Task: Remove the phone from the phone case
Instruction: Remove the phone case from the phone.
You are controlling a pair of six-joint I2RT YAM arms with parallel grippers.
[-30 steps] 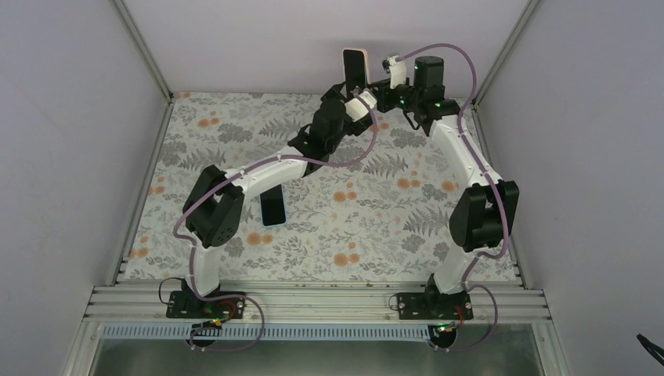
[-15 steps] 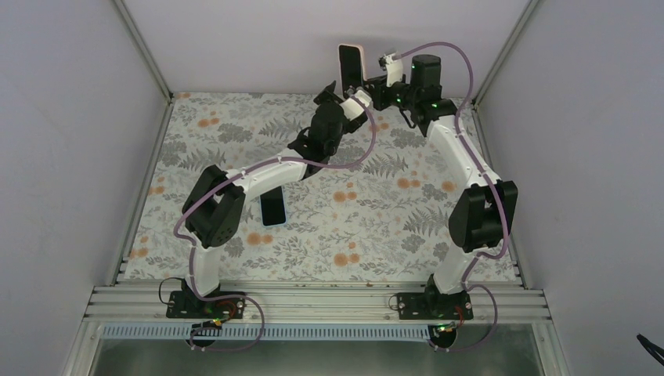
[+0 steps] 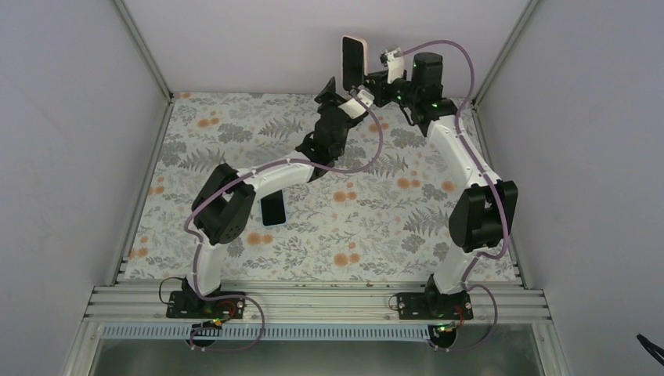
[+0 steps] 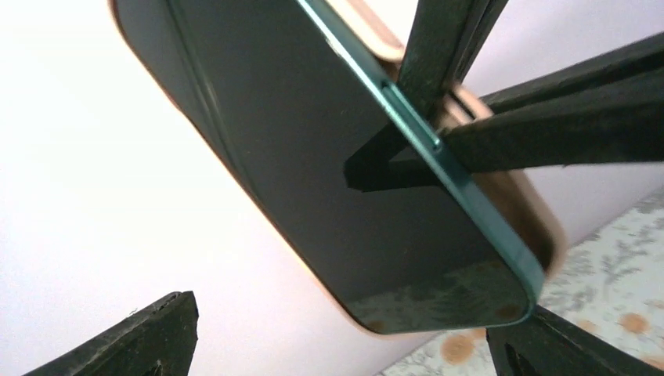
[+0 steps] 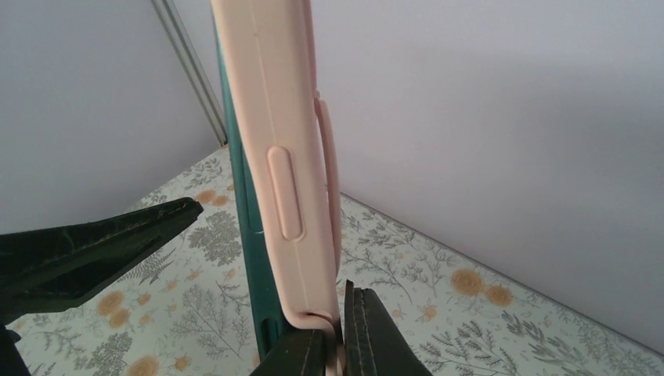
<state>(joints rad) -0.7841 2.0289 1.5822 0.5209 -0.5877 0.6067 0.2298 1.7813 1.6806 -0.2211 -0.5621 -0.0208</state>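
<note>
A dark-screened phone (image 3: 353, 63) with a green frame sits in a pink phone case (image 3: 358, 39), held upright high above the back of the table. My right gripper (image 3: 374, 81) is shut on the case's lower edge. In the right wrist view its jaws (image 5: 342, 337) pinch the case (image 5: 274, 102), and the phone's green side (image 5: 247, 258) stands partly out of it. My left gripper (image 3: 338, 88) is open just below the phone. In the left wrist view (image 4: 344, 329) its fingers straddle the lower end of the phone (image 4: 313, 172); contact cannot be told.
A second dark phone (image 3: 272, 208) lies flat on the floral table cover (image 3: 376, 227), partly under the left arm. The back wall stands close behind the raised phone. Side walls and metal frame posts (image 3: 145, 55) bound the table.
The right gripper has lifted the cased phone slightly higher. The left gripper has barely moved and is still just below the phone.
</note>
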